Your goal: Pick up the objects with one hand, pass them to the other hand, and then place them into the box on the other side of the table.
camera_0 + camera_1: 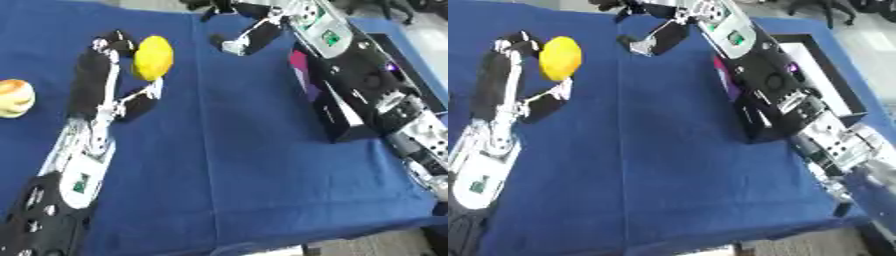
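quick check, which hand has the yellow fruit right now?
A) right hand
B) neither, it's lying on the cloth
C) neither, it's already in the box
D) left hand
D: the left hand has its fingers and thumb curled around the yellow fruit, while the right hand is apart from it and holds nothing.

We see a plain blue cloth over the table. The lemon is bright yellow. The round fruit at the table's left edge is cream with orange-red streaks. The box is black outside, white inside, with a magenta patch.
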Available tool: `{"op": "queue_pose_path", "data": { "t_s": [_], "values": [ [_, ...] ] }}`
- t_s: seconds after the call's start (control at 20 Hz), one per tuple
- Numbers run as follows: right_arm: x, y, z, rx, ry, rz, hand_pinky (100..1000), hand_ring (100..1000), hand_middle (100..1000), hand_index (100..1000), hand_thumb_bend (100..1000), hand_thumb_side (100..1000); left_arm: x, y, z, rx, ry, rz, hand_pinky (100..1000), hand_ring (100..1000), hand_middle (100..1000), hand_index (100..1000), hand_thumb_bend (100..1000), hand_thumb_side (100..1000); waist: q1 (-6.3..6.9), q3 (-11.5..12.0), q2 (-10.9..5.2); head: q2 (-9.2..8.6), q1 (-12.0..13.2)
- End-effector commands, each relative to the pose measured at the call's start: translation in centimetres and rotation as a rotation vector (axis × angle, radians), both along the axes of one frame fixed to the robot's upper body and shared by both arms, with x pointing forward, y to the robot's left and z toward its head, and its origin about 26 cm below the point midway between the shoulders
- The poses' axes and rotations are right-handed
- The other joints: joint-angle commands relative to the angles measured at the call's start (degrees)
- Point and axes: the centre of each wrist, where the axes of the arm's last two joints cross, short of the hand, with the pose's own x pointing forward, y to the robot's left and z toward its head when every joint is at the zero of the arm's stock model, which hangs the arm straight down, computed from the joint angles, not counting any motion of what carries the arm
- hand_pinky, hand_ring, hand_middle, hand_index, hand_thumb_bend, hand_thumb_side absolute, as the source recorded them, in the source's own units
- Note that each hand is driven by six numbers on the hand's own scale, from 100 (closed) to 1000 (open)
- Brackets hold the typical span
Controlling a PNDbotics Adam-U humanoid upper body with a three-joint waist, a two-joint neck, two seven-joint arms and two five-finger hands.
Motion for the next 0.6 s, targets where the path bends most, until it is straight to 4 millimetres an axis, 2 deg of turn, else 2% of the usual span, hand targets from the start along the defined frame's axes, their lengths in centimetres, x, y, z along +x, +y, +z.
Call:
{"op": "queue_pose_path", "data": {
  "t_s": [0.05, 0.15, 0.2, 0.25, 0.3, 0.6],
  "values": [
    [-0.25, 0.07, 1.62, -0.078, -0.035, 0.067, 881, 1000, 1000, 1000, 100, 276, -0.30, -0.98, 1.19, -0.003, -0.042, -0.018, 716, 554, 527, 499, 100, 100, -0.68, -0.01, 0.09, -0.09, -0.53],
    [-0.30, 0.28, 1.81, -0.093, -0.027, 0.087, 882, 1000, 1000, 1000, 100, 299, -0.28, -1.09, 1.11, 0.001, -0.044, -0.014, 716, 554, 527, 499, 100, 100, -0.76, -0.02, 0.25, -0.09, -0.63],
    [-0.32, 0.41, 1.88, -0.102, -0.023, 0.097, 883, 1000, 1000, 1000, 100, 349, -0.28, -1.18, 1.07, 0.002, -0.046, -0.013, 716, 554, 527, 499, 100, 100, -0.83, 0.01, 0.37, -0.09, -0.73],
    [-0.33, 0.49, 1.96, -0.111, -0.020, 0.103, 881, 1000, 1000, 1000, 100, 358, -0.27, -1.25, 1.03, 0.002, -0.048, -0.012, 716, 554, 527, 499, 100, 100, -0.87, 0.04, 0.48, -0.09, -0.81],
    [-0.31, 0.46, 1.98, -0.119, -0.013, 0.101, 871, 1000, 1000, 1000, 100, 431, -0.25, -1.29, 1.00, 0.003, -0.051, -0.011, 716, 555, 527, 499, 100, 100, -0.93, 0.05, 0.58, -0.09, -0.90],
    [-0.18, 0.79, 1.91, -0.151, 0.019, 0.063, 859, 1000, 1000, 1000, 100, 580, -0.25, -1.58, 1.05, -0.003, -0.077, -0.007, 715, 553, 526, 500, 100, 100, -1.35, 0.15, 1.02, -0.09, -1.30]
  ]
}}
